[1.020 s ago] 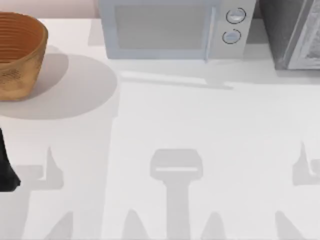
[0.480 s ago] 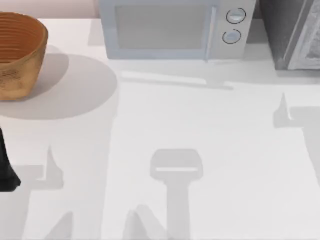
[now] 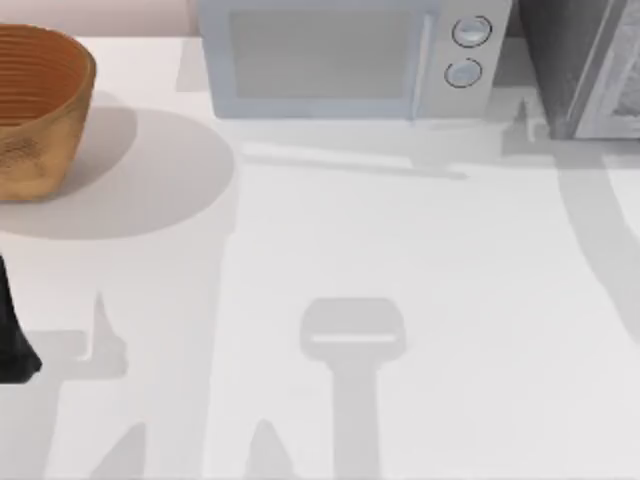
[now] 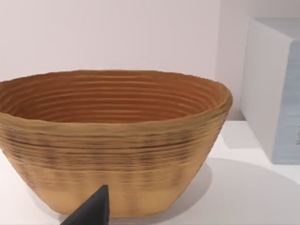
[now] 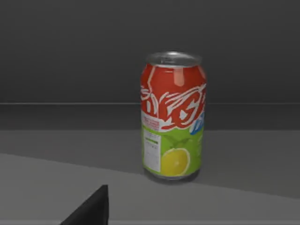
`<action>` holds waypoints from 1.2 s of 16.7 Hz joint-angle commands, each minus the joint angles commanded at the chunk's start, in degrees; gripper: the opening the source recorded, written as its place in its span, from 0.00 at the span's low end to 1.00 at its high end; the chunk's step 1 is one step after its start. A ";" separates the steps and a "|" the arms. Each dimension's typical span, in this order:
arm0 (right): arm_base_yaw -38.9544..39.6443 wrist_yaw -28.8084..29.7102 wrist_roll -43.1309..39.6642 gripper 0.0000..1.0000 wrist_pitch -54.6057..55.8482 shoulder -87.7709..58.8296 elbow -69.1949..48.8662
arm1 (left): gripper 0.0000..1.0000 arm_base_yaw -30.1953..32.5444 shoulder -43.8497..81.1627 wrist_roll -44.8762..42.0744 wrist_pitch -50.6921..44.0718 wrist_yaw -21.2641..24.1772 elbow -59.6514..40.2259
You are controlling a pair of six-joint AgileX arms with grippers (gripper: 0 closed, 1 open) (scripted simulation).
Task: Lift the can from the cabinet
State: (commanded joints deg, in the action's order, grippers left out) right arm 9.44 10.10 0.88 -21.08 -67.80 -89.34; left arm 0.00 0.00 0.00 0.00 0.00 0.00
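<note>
The can (image 5: 173, 116) is red on top and green below, with a lemon picture. It stands upright on the floor of the dark grey cabinet (image 5: 70, 51), close ahead in the right wrist view. A dark part of my right gripper (image 5: 91, 212) juts in short of the can, apart from it. In the top view the cabinet (image 3: 558, 60) stands at the back right, its pale speckled door panel (image 3: 618, 92) swung out. My left arm (image 3: 14, 335) rests at the table's left edge, and a dark part of its gripper (image 4: 91, 212) faces the basket.
A woven brown basket (image 3: 35, 105) stands at the back left. A white microwave (image 3: 340, 60) with two round knobs sits at the back middle, next to the cabinet. Arm shadows fall across the white table (image 3: 430, 250).
The right arm's shadow has swept from the table's right front toward the cabinet at the back right. The left arm has stayed where it was.
</note>
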 joint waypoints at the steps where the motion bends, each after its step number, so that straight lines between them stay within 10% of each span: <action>1: 0.34 0.35 0.01 1.00 -0.82 -2.45 -3.25 | 1.00 0.00 0.00 0.00 0.00 0.00 0.00; 20: 2.11 2.46 -0.20 1.00 5.81 -9.53 -3.62 | 1.00 0.00 0.00 0.00 0.00 0.00 0.00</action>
State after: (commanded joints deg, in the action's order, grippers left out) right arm 11.55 12.56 0.68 -15.27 -77.33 -92.96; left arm 0.00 0.00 0.00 0.00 0.00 0.00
